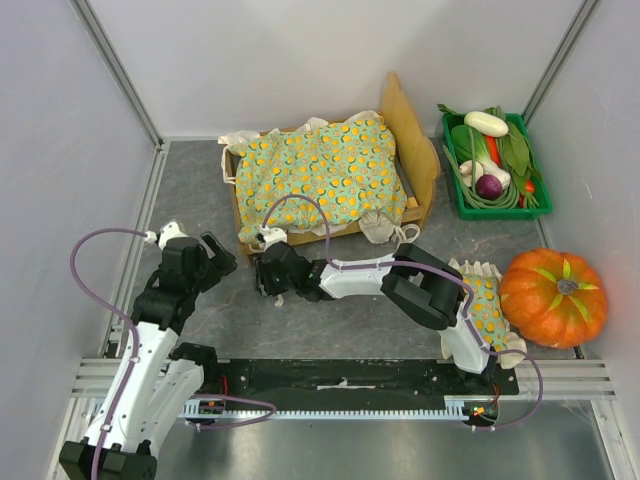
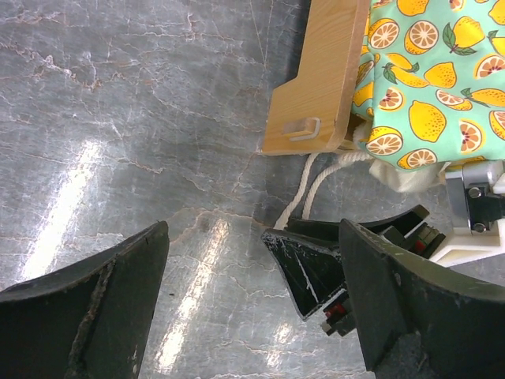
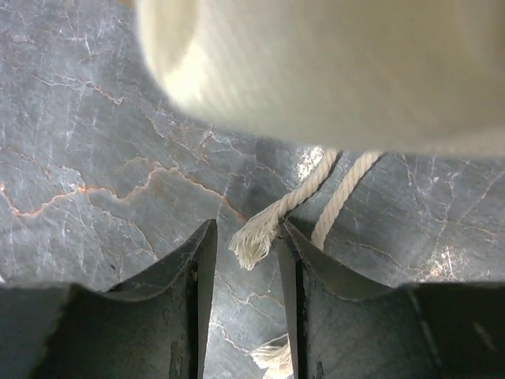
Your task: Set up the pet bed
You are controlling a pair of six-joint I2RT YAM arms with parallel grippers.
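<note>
1. The pet bed (image 1: pixel 413 140) stands at 12 o'clock on the grey marbled worktop (image 1: pixel 190 200), its wavy headboard at the 3 o'clock end; a green lemon-print blanket (image 1: pixel 320 170) covers the frame, and its cream ruffle spills over the edges.
2. The left arm (image 1: pixel 165 300) rises from 7 o'clock; the left jaws hang wide open and empty over bare worktop, near the bed's near-left corner; in the left wrist view that wooden corner sits at 1 o'clock.
3. The right arm (image 1: pixel 400 280) extends from 5 o'clock toward 9 o'clock, low along the bed's near side; the right jaws point down at the worktop just beside the left jaws.
4. The right jaws stand with a narrow gap; the frayed end of a cream cord (image 3: pixel 254 243) lies between the tips; whether they pinch it cannot be told.
5. Two cord strands run from under the blanket at the bed's corner down to the right jaws; a blurred cream mass fills the 12 o'clock part of the right wrist view.
6. A matching pillow (image 1: pixel 487 305) lies at 4 o'clock, partly under the right arm and just beside an orange pumpkin (image 1: pixel 553 297); a green tray (image 1: pixel 497 212) of vegetables sits at 2 o'clock, just beside the headboard.
</note>
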